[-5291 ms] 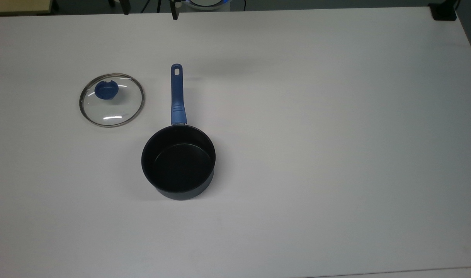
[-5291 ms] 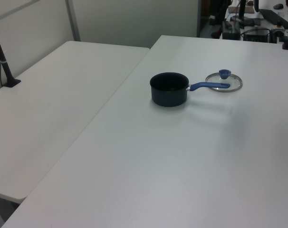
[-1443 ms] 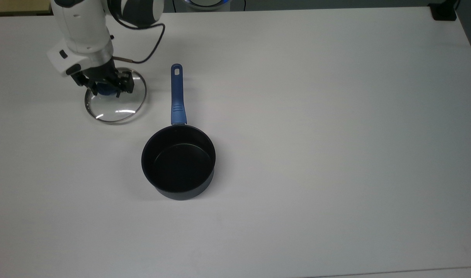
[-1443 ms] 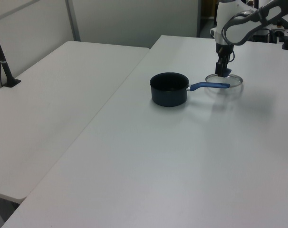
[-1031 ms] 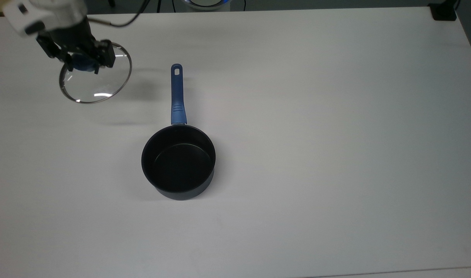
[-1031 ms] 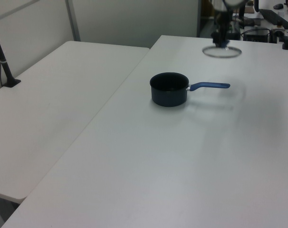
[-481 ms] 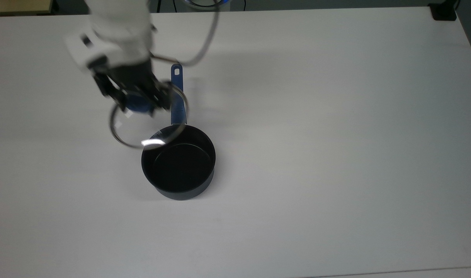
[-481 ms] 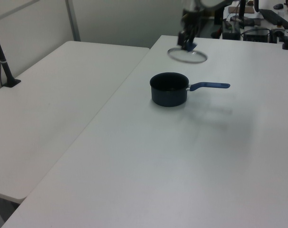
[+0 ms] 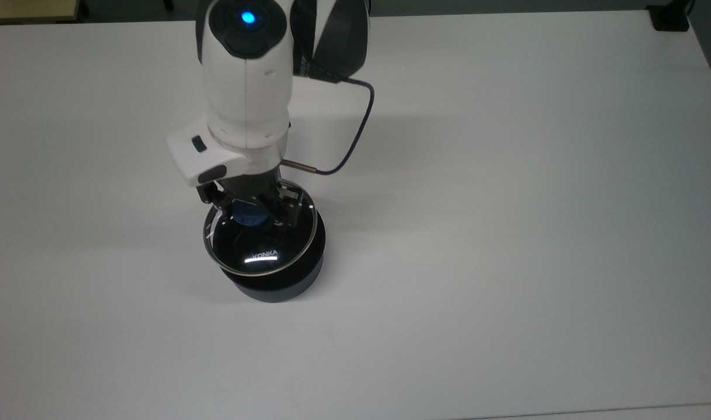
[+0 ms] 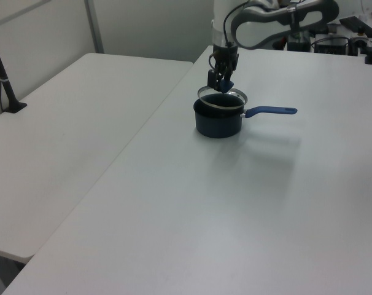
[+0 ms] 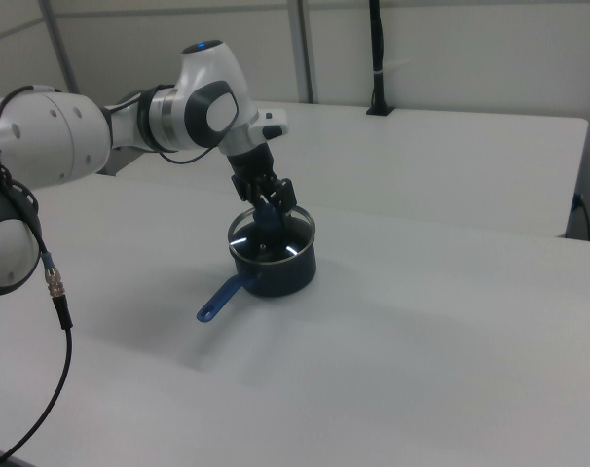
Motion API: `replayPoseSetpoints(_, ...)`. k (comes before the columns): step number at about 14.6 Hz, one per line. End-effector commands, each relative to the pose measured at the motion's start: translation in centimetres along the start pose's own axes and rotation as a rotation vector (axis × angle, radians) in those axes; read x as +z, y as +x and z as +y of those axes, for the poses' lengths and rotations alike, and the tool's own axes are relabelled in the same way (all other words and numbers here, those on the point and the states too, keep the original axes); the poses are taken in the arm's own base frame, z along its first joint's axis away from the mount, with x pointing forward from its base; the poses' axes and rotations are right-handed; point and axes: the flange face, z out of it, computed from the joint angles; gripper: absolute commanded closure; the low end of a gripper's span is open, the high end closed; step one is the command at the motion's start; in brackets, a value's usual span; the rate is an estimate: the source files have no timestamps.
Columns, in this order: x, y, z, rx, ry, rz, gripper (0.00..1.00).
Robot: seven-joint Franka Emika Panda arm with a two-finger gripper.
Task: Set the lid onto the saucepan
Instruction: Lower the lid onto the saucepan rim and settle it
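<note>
Stage: lid (image 9: pixel 261 248) held by its blue knob in closed claw (image 9: pixel 251 213) | hovered just above saucepan (image 9: pixel 276 286), slightly off-centre | left: lowering, seating, release.

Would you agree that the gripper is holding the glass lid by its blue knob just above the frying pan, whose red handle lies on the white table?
Not quite: the handle is blue, not red, as the left view shows. The gripper does hold the glass lid by its blue knob just above the saucepan, whose blue handle extends over the white table.
</note>
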Motion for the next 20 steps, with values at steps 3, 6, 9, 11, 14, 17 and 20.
replayPoseSetpoints(3,0.8,0.2,-1.8,0.016,-0.019,0.025,0.49)
replayPoseSetpoints(6,0.4,0.3,-1.9,0.014,-0.016,0.03,0.49)
replayPoseSetpoints(9,0.3,0.3,-2.1,0.014,-0.016,0.034,0.48)
replayPoseSetpoints(11,0.4,0.0,-3.5,-0.009,-0.027,0.039,0.47)
replayPoseSetpoints(14,1.0,0.0,-3.9,-0.003,-0.03,0.035,0.46)
replayPoseSetpoints(17,1.2,0.3,-4.1,0.017,-0.018,0.067,0.29)
replayPoseSetpoints(20,2.3,0.0,-5.1,-0.015,-0.046,0.061,0.0)
